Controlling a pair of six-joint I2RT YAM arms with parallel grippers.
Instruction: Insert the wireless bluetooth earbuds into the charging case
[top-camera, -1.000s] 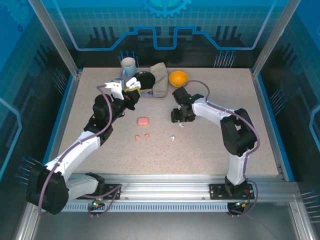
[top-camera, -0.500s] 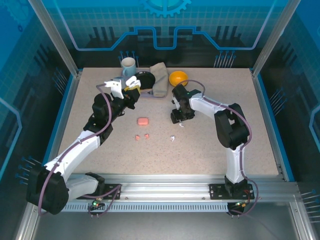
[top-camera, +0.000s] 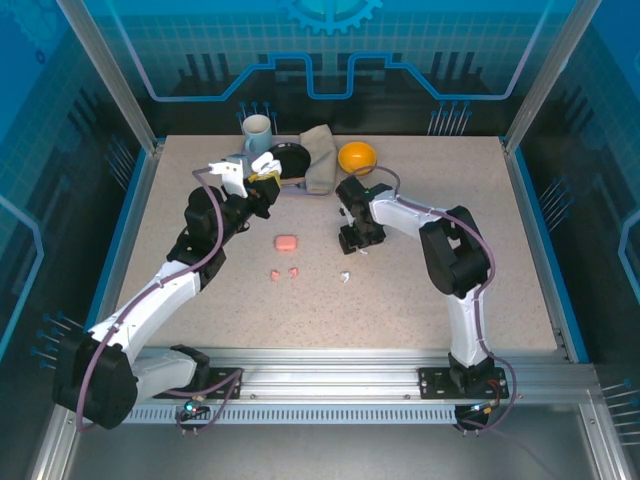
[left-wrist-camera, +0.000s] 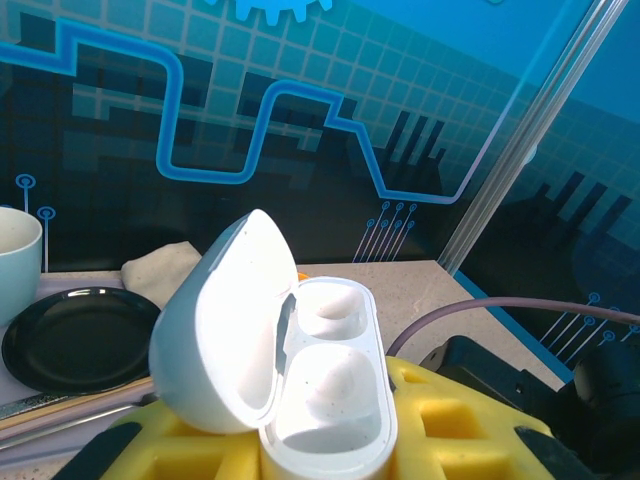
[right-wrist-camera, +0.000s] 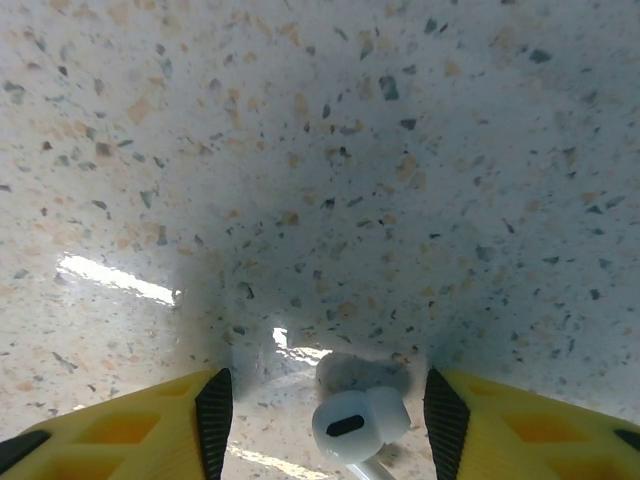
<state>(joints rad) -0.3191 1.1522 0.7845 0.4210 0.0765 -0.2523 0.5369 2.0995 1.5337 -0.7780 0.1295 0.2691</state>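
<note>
The right gripper (right-wrist-camera: 325, 400) hangs low over the table (right-wrist-camera: 330, 150), jaws apart. The right wrist view shows a white earbud (right-wrist-camera: 355, 422) between its fingers with clear gaps either side. In the top view, to its left lie a pink case (top-camera: 286, 243), pink earbuds (top-camera: 274, 275) and a second white earbud (top-camera: 345, 277). The left gripper (top-camera: 262, 178) is clamped on the open white charging case (left-wrist-camera: 300, 370), with a black plate (left-wrist-camera: 75, 340) behind.

The left arm (top-camera: 160, 290) is stretching forward with its elbow bent. The left gripper (top-camera: 262, 172) is sitting raised near the back, and its yellow fingers (left-wrist-camera: 460, 420) are clamping an open case (left-wrist-camera: 335, 400). The right arm (top-camera: 462, 290) is bending sharply at the elbow, forearm lying leftward. The right gripper (top-camera: 353, 240) is pointing straight down, its yellow fingers (right-wrist-camera: 110, 430) standing apart, gripping nothing.
</note>
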